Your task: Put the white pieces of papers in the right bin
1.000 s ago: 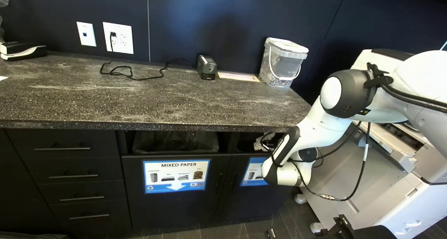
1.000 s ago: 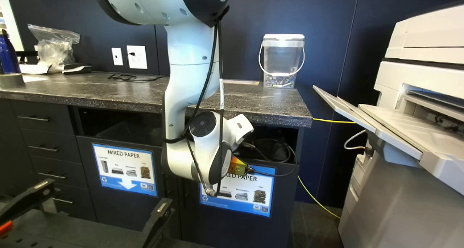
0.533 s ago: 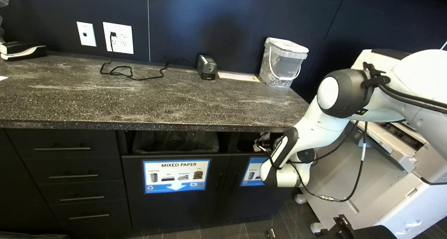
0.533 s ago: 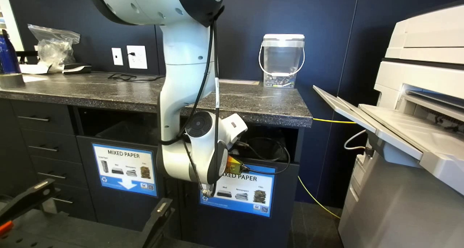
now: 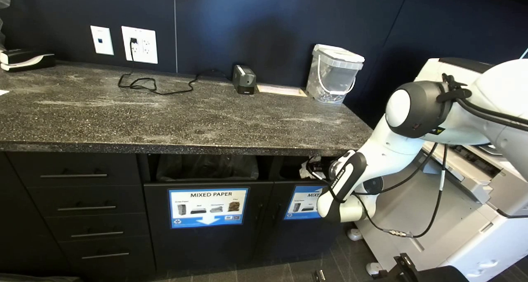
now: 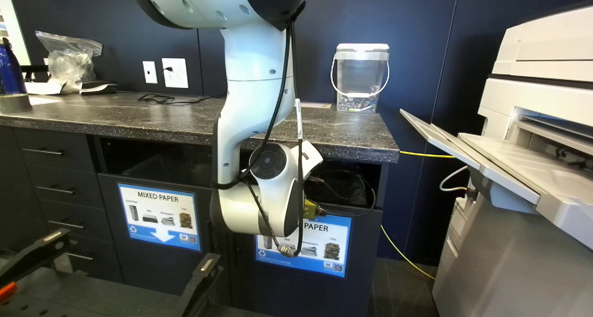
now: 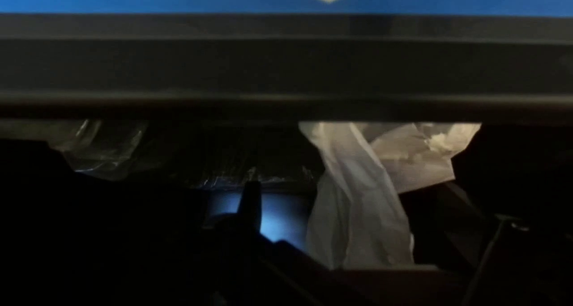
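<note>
Crumpled white paper point(image 7: 349, 163) hangs in the dark slot in the wrist view, with a second pale fold behind it on the right. Part of this paper point(image 5: 306, 168) shows inside the slot in an exterior view. The right bin point(image 5: 297, 240) has a dark front and a blue-and-white sign point(image 6: 331, 250). My gripper point(image 7: 380, 203) reaches into its slot and is open. One dark finger point(image 7: 250, 207) stands left of the paper with a bright gap between; the other is barely visible in the dark. The arm hides the gripper in one exterior view.
The twin bin point(image 6: 139, 256), marked MIXED PAPER, stands left of the right bin. The counter point(image 5: 206, 117) overhangs both slots. A printer point(image 5: 433, 207) stands close on the right. Loose cables point(image 6: 370, 206) hang at the wrist. A clear bucket point(image 5: 334, 76) sits on the counter.
The arm's wrist drifted slightly left, then moved right past its earlier place in both exterior views. More of the right bin's sign shows now in an exterior view.
</note>
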Controlling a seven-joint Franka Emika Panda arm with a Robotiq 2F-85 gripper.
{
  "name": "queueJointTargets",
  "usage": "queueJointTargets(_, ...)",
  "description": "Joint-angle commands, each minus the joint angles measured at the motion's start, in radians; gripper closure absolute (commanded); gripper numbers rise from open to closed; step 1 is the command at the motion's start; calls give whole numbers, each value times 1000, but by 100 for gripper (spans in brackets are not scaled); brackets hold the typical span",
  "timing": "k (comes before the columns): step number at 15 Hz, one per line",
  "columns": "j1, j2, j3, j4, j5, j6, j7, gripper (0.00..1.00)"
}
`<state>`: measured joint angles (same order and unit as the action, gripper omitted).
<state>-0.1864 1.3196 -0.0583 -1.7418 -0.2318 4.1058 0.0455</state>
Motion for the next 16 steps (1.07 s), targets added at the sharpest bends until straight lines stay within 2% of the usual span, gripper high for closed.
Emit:
queueJointTargets(1,-16,-35,2,-42,-11,80,9,0)
queueJointTargets(5,-16,-43,-3,-58,-1,105,14,0)
queueJointTargets(7,-4,-66,-10,-87,25,50,3,0)
queueJointTargets(11,-14,-136,-10,-161,-34,-57,11,0)
queueJointTargets(15,-11,-262,-12,-288,-52,-155,-8,0)
queueJointTargets(16,-11,-315,-13,-337,-64,-211,-10,0)
